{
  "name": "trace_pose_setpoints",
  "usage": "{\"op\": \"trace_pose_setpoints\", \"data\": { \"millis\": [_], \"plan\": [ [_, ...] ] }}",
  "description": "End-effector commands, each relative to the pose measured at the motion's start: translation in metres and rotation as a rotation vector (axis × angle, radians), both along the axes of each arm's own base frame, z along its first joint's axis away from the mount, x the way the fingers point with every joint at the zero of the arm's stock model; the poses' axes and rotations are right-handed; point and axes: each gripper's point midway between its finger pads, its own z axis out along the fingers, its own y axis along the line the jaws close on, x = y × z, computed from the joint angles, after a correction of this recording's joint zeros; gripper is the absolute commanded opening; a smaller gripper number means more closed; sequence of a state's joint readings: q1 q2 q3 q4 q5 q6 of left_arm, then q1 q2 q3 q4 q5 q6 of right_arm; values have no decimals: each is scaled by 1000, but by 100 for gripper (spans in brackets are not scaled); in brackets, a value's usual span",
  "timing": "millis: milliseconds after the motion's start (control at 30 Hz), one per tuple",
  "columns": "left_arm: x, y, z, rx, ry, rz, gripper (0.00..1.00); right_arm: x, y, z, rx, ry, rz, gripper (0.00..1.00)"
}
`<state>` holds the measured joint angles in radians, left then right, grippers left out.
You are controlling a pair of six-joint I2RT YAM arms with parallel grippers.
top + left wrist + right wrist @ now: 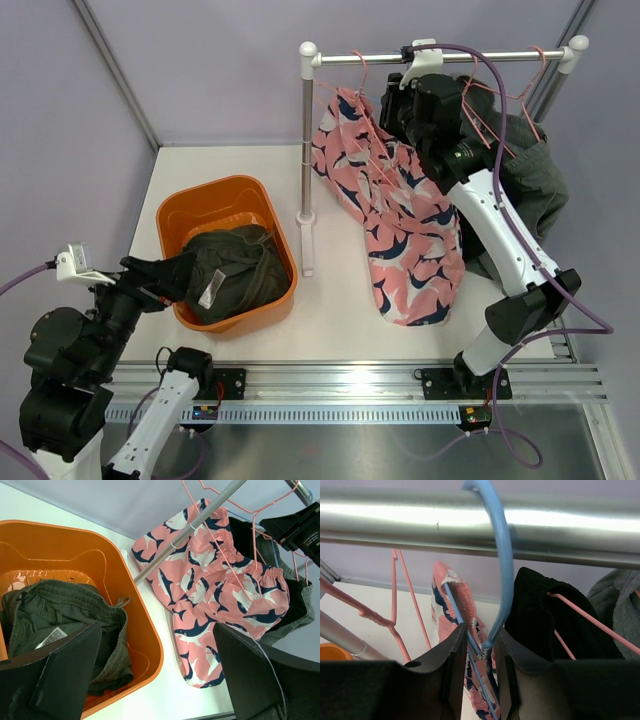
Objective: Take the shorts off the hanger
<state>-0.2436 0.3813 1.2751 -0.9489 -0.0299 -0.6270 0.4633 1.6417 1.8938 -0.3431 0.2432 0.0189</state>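
The pink shorts with navy-and-white print (410,230) hang from a blue hanger (502,570) on the metal rail (450,57). My right gripper (481,630) is up at the rail, its jaws close together on the hanger's twisted neck just under the hook. Black shorts (545,615) and grey shorts (535,180) hang on pink hangers to the right. Dark olive shorts (235,275) lie in the orange tub (170,225). My left gripper (157,627) is open and empty raised in front of the tub.
The rack's upright post (307,130) and its foot stand between the tub and the pink shorts. An empty pink hanger (395,580) hangs left of the blue one. The enclosure's walls close in behind and to the right of the rack.
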Motion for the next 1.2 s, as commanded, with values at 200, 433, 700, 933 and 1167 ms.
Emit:
{"op": "trace_pose_setpoints", "data": {
  "millis": [200,433,700,933,1167],
  "plan": [
    [10,0,0,25,-13,10,99,6,6,8,-1,-14,29,28],
    [15,-2,-4,39,-5,3,99,4,3,19,-1,-22,19,0],
    [23,-6,-9,84,-25,-24,99,-10,-11,49,27,-84,-17,0],
    [33,-12,-20,142,-8,-58,99,-30,-29,80,19,-134,-55,0],
    [43,-20,-29,169,8,-99,99,-58,-42,96,52,-162,-53,0]
  ]
}}
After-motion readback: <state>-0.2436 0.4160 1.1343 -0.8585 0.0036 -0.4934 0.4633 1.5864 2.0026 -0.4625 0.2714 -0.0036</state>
